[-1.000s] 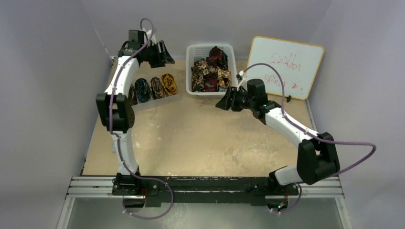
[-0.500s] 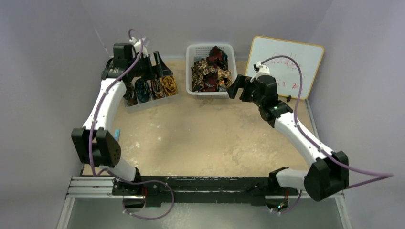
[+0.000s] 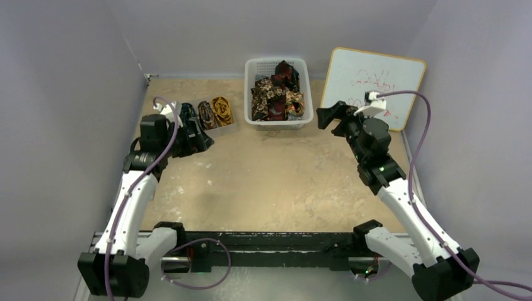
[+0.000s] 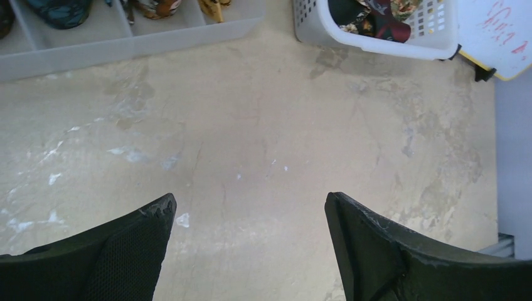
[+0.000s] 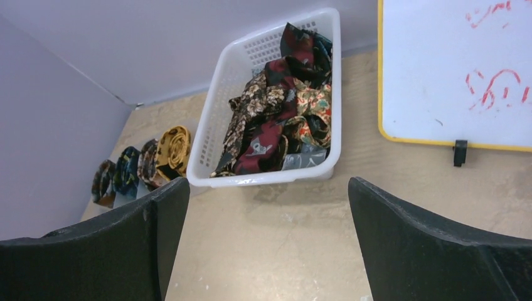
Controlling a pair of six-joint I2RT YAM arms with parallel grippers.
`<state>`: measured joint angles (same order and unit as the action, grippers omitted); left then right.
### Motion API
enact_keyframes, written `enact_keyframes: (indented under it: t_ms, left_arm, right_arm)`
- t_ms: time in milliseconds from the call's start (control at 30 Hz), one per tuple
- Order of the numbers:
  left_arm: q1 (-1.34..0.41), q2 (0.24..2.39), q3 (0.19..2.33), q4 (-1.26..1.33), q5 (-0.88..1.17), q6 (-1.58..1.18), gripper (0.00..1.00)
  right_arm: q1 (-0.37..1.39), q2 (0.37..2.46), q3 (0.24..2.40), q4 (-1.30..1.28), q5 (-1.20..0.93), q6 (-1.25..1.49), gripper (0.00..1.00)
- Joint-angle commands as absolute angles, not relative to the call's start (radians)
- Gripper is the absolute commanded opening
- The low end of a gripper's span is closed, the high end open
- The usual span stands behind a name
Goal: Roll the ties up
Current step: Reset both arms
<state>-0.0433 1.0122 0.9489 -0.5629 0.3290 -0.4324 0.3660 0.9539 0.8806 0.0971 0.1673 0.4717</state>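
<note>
While the left tool (image 4: pixel 250 202) and right tool (image 5: pixel 266 185) gape empty, the golden-yellow tie (image 5: pixel 174 147) sits rolled beside darker rolls (image 5: pixel 128 169).

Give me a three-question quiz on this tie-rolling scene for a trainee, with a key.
1. True or false: the right gripper is holding a tie.
2. The loose ties lie in: A) a white basket B) a cardboard box C) a drawer.
3. How many rolled ties sit in the tray, by the right wrist view?
Key: 1 false, its jaws are open and empty; 2 A; 3 four.
</note>
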Motion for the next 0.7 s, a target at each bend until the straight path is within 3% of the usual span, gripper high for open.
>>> enact_keyframes:
  t_ms: [0,667]
  left_arm:
    - [-0.04,0.889,0.902,-0.541,0.229,-0.449,0.88]
    - [-0.04,0.916,0.954,-0.524,0.251,-0.414,0.91]
  right_arm:
    - [0.365,0.849,0.733,0.25,0.182,0.547,0.99]
    - [0.365,0.954,0.923,0.145,0.212,0.427,0.99]
